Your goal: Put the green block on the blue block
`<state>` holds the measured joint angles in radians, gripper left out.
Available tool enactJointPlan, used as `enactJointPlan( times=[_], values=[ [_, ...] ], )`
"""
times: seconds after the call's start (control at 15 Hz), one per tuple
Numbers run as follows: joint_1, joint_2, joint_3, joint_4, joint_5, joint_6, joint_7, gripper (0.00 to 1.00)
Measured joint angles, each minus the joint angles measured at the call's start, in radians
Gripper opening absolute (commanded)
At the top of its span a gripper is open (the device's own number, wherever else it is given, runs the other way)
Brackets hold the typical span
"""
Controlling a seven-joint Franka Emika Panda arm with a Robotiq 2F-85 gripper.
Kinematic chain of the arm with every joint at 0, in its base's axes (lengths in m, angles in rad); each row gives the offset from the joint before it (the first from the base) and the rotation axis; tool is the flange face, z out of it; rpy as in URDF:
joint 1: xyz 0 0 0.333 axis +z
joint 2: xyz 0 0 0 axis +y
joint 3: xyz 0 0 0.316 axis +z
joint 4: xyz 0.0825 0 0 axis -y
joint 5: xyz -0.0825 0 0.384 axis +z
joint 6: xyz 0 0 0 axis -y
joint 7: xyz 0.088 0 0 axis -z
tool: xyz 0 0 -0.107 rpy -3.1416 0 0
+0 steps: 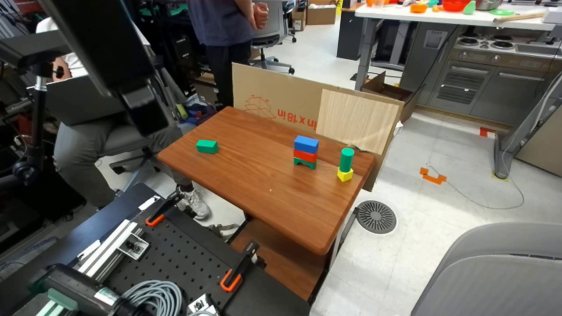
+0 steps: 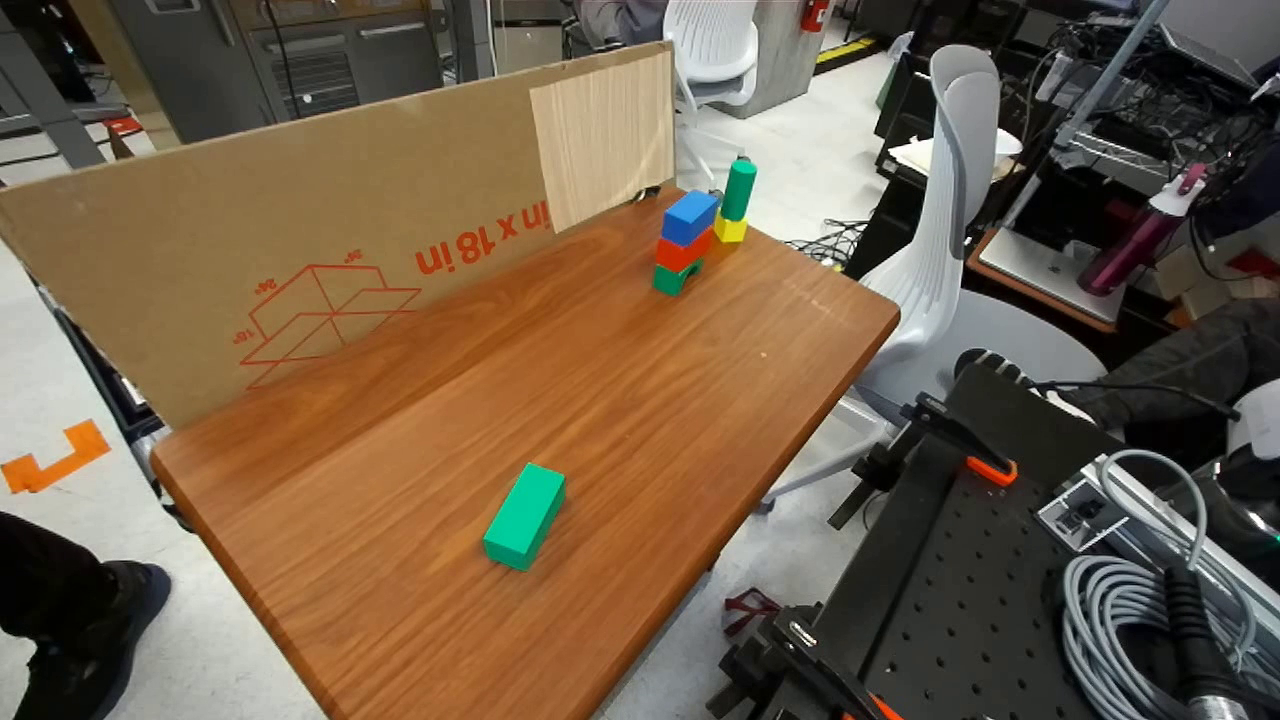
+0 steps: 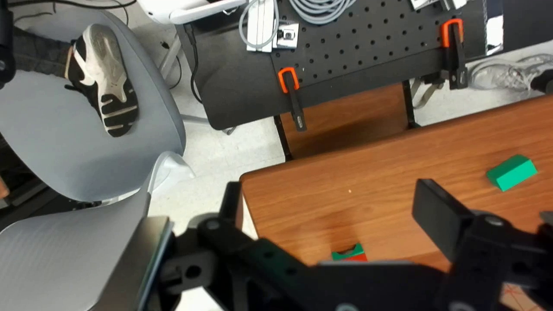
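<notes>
The table (image 1: pixel 254 175) stands with a cardboard panel (image 2: pixel 380 200) upright along one long edge; the opposite long edge faces a black perforated bench (image 3: pixel 242 86). A wood-grain sheet (image 2: pixel 605 140) covers one end of the panel. Clamps (image 3: pixel 295 103) with orange ends sit on the bench.

We locate the green block (image 2: pixel 525 515) lying on the table near one short edge, between the two long edges and well apart from the other blocks. Toward the opposite short edge, nearer the panel edge, we identify a stack of three, bottom to top: arch (image 2: pixel 672 278), red block (image 1: pixel 305 156), blue block (image 1: pixel 306 144). Closer to the corner where the panel edge meets that short edge, the cylinder (image 1: pixel 347 159) stands upright on the yellow block (image 1: pixel 345 175), just beside the stack and apart from it.

We read the gripper (image 3: pixel 330 196) from the wrist view. Its two fingers (image 3: pixel 438 216) are spread wide, and the tabletop shows between them. In this view the gripper's body partly covers the arch and red block, and the blue block is hidden; the green block shows outside the gap. In an exterior view, a dark shape (image 1: pixel 109 57) hangs in the foreground; we cannot tell which part it is.
</notes>
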<state>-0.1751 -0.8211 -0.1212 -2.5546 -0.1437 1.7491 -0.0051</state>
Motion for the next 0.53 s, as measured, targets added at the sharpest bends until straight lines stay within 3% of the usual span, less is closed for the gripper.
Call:
enactJointPlan(
  times=[0.27, 0.53],
  values=[
    [0.050, 0.100, 0.054, -0.094, 0.021, 0.089, 0.062, 1.00],
    [0.096, 0.260, 0.110, -0.197, 0.060, 0.285, 0.136, 1.00]
  ],
)
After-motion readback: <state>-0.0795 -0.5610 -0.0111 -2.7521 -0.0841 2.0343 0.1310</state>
